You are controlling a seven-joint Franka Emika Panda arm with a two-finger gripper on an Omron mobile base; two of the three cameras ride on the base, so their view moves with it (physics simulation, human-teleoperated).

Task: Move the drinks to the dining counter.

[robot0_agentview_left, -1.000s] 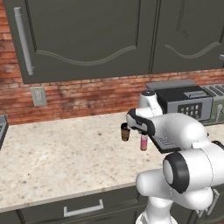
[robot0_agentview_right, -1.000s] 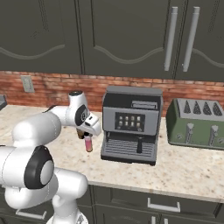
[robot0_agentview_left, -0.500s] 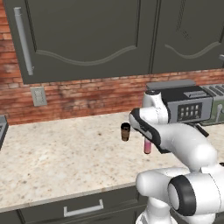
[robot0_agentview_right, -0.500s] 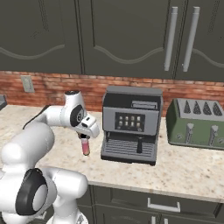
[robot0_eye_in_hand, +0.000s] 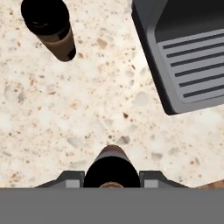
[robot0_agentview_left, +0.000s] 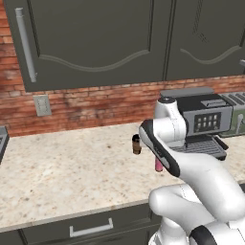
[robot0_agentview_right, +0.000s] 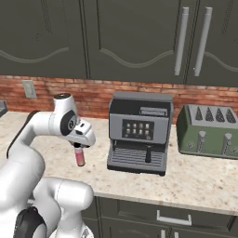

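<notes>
Left base view: pink bottle [robot0_agentview_left: 158,164] hangs under the arm, above the counter [robot0_agentview_left: 62,177]; brown cup [robot0_agentview_left: 136,144] stands behind it.
Right base view: gripper [robot0_agentview_right: 79,148] clamped on the bottle's cap, beside the coffee machine [robot0_agentview_right: 139,132].
Hand view: bottle cap between the fingers [robot0_eye_in_hand: 70,179]; cup upper left.

The arm hides the upper part of the small pink bottle [robot0_agentview_left: 158,164] in the left base view. In the hand view its dark cap [robot0_eye_in_hand: 111,171] shows; the body below is partly hidden. The coffee machine [robot0_eye_in_hand: 183,52] runs off that view's top and right edges. The toaster [robot0_agentview_left: 238,112] is cut by the right edge.
</notes>
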